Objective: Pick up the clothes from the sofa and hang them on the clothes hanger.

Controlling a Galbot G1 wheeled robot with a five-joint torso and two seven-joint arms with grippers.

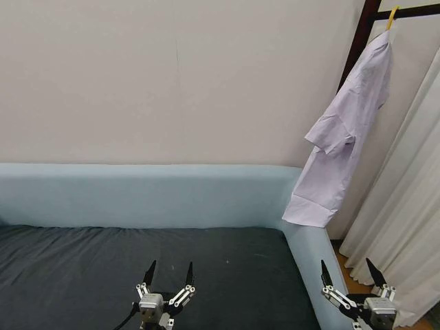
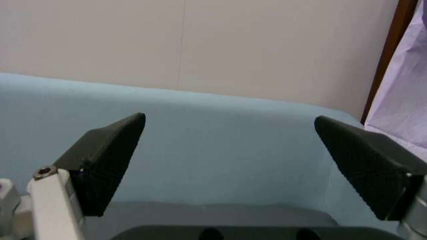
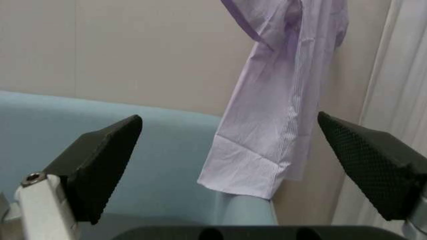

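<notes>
A pale lilac shirt (image 1: 344, 137) hangs from a yellow hanger hook (image 1: 392, 16) on a dark wooden rack (image 1: 357, 41) at the right, its hem draping over the sofa's armrest. The same shirt (image 3: 273, 110) shows in the right wrist view and at one edge (image 2: 403, 110) of the left wrist view. My left gripper (image 1: 169, 273) is open high over the dark seat cushion (image 1: 103, 268). My right gripper (image 1: 349, 272) is open above the right armrest (image 1: 309, 247), below the shirt. Nothing lies between either pair of fingers.
The light blue sofa back (image 1: 137, 196) runs across the view under a plain beige wall (image 1: 172, 75). White curtains (image 1: 405, 206) hang at the far right beside the rack. A strip of wooden floor (image 1: 347, 271) shows beyond the armrest.
</notes>
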